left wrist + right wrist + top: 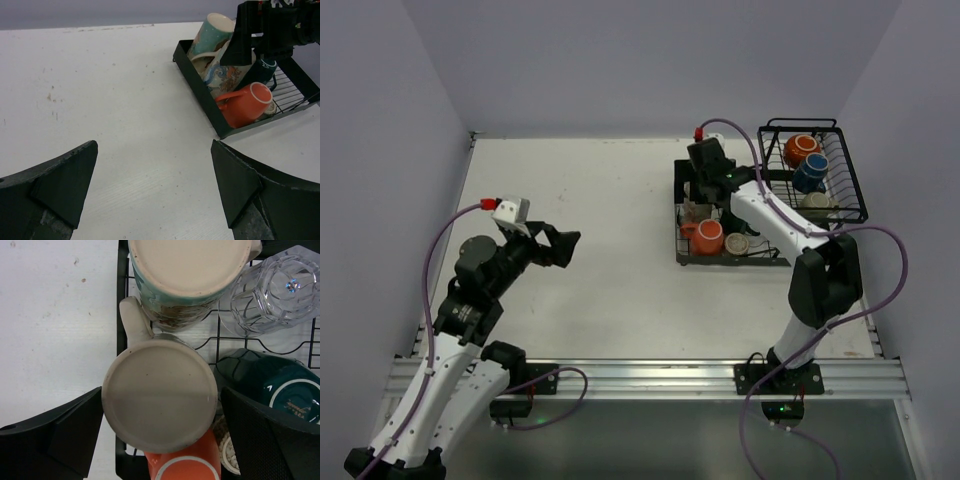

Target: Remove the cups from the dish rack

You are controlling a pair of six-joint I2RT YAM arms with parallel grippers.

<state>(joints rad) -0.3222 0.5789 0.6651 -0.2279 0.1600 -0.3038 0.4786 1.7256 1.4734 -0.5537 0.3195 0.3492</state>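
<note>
The black wire dish rack [688, 258] stands at the right of the table, its raised basket [850, 170] behind. My right gripper [161, 390] hangs open over the lower tray [121, 315], one finger on each side of an upturned cream mug [160, 395]. Around that mug are a patterned mug [187, 270], a clear glass [275, 290], a dark teal cup [270, 377], an orange mug [185, 465] and a speckled beige cup [227, 452]. The basket holds orange-red [800, 150], blue [810, 173] and cream [817, 203] cups. My left gripper [565, 245] is open and empty above bare table, left of the rack.
The white table [590, 200] is walled at the back and both sides. The left wrist view shows the tray's near corner [200, 90] with the orange mug [247, 102] standing upside down, and the right arm's black head [270, 25] over it.
</note>
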